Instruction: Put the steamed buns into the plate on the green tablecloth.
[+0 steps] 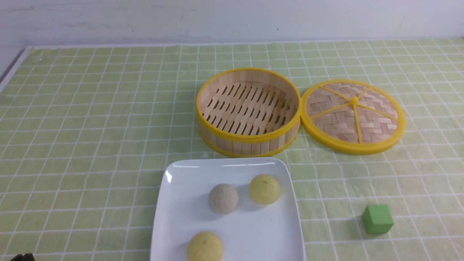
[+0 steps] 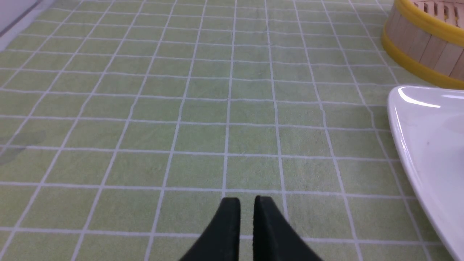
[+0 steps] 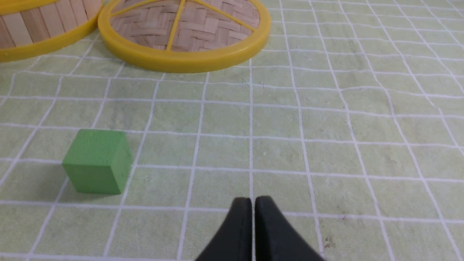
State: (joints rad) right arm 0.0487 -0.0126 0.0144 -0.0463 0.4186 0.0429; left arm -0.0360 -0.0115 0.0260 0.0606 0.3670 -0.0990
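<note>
Three steamed buns lie on the white square plate (image 1: 181, 203): a greyish-beige bun (image 1: 223, 198), a pale yellow bun (image 1: 264, 189) and another pale yellow bun (image 1: 205, 246) at the front. The plate rests on the green tablecloth (image 1: 90, 127). In the left wrist view my left gripper (image 2: 246, 203) is shut and empty over bare cloth, with the plate's corner (image 2: 427, 145) off to one side. In the right wrist view my right gripper (image 3: 252, 203) is shut and empty over bare cloth. Neither gripper's jaws show in the front view.
An empty round bamboo steamer (image 1: 248, 111) with a yellow rim stands behind the plate, its woven lid (image 1: 353, 115) flat to its right. A green cube (image 1: 377, 219) sits at the front right, also in the right wrist view (image 3: 97, 161).
</note>
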